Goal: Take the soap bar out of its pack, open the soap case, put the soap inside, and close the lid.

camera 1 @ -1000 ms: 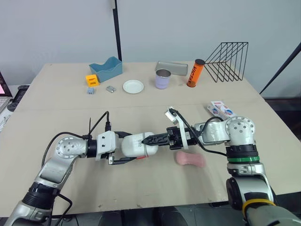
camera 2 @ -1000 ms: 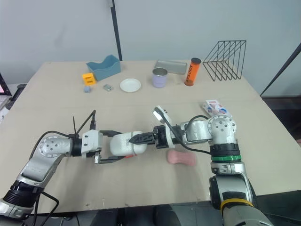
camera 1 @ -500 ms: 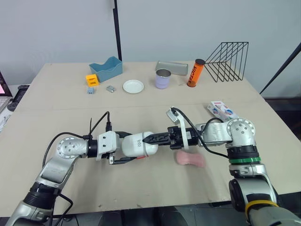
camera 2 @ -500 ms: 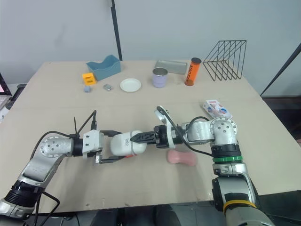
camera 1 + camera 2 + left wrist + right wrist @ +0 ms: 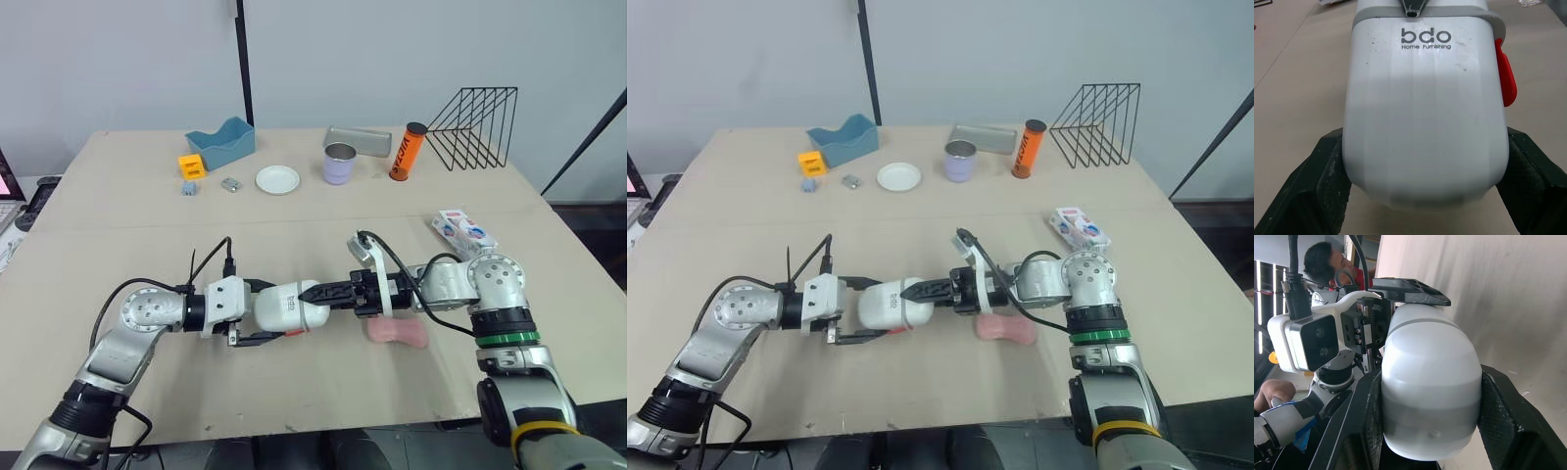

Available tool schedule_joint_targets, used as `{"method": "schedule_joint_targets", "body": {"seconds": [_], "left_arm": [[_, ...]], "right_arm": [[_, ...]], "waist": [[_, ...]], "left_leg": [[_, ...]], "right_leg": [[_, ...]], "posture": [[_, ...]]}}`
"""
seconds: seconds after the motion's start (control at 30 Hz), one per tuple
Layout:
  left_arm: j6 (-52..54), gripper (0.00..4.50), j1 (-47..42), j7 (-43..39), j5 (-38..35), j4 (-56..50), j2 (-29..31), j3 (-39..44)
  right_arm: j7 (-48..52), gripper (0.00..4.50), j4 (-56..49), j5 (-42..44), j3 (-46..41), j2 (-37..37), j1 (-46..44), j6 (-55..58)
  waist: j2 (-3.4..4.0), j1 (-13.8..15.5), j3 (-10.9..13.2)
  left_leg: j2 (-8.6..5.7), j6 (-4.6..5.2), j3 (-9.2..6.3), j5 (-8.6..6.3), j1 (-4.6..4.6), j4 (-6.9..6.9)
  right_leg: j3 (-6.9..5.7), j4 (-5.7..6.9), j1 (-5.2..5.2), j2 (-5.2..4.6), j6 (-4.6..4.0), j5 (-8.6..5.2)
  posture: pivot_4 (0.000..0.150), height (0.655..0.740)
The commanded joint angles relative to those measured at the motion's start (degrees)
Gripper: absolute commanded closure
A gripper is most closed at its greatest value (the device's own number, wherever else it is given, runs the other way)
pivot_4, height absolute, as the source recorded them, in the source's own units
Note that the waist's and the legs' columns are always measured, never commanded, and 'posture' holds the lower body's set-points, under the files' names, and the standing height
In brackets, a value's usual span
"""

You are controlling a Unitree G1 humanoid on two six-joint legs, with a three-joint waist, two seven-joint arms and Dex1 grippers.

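1. Case was mid-table by the near edge, held between both claws. Its long axis ran left-right, in line with both forearms. Couldn't tell whether it touched the table.
2. Left gripper was clamped on the case's body end, one finger on each side. The red latch sat on the case's near-edge side.
3. Right gripper was clamped on the opposite end, next to the grey seam band. That's probably the lid end.
4. Lid looked closed, so my read was that the case was about to be opened. The pull would have to follow that left-right axis, with the left claw acting as anchor.
5. Soap was bare and lay on the table just under the right wrist, toward the near edge. The right arm was nearer to it.
6. Pack was near the right edge, apart from the soap.
7. Along the far edge were the tray, plate, mug, tube and rack, all well apart from the work.
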Motion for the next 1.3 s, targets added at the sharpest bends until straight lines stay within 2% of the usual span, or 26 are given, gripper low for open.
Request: {"method": "schedule_joint_targets", "body": {"seconds": [0.03, 0.5, 0.97, 1.2, 1.3], "left_arm": [[-1.1, 1.02, -0.5, 0.2, -1.6, -2.4, 0.7, 2.1], [-1.1, 1.02, 1.2, -0.3, -1.8, -2.6, 2.0, 2.6], [-2.1, 1.02, 3.3, -1.6, -1.7, -1.9, 3.8, 3.0], [0.1, 1.02, 3.6, -4.7, -4.0, -3.0, 6.0, 3.2], [2.2, 1.02, 3.0, -6.0, -5.6, -3.7, 6.6, 2.8]], "right_arm": [[-1.2, 2.42, -0.6, -1.7, 0.0, -0.7, -0.3, 1.0], [-2.6, 2.42, -0.2, 6.0, -0.8, -6.5, -0.4, 1.1], [-8.0, 2.42, -1.8, 15.4, 1.6, -12.7, -0.2, -5.4], [-12.6, 2.42, -10.7, 14.6, -0.9, -20.0, -1.3, -10.8], [-13.2, 2.42, -14.9, 14.4, -1.5, -27.1, 0.2, -10.2]], "waist": [[0.0, 0.0, 0.0], [0.0, 0.0, 0.0], [-0.01, 0.0, 0.0], [0.0, 0.0, 0.0], [0.01, 0.1, 0.0]], "left_leg": [[0.0, 0.0, 0.0, 0.0, 0.0, 0.0], [0.01, 0.02, -0.03, 0.01, -0.04, 0.0], [0.02, 0.04, -0.07, 0.02, -0.07, -0.01], [0.02, 0.05, -0.07, 0.03, -0.12, -0.01], [0.01, 0.05, -0.08, 0.03, -0.13, -0.02]], "right_leg": [[0.0, 0.0, 0.0, 0.0, 0.0, 0.0], [0.0, -0.01, -0.01, 0.0, 0.0, 0.0], [0.0, -0.06, -0.02, -0.01, 0.0, -0.01], [0.0, -0.07, -0.07, -0.07, -0.18, -0.11], [-0.02, -0.08, -0.07, -0.11, -0.24, -0.16]], "posture": [[0.15, 0.7393], [0.15, 0.7393], [0.15, 0.7393], [0.15, 0.7393], [0.15, 0.7393]]}}
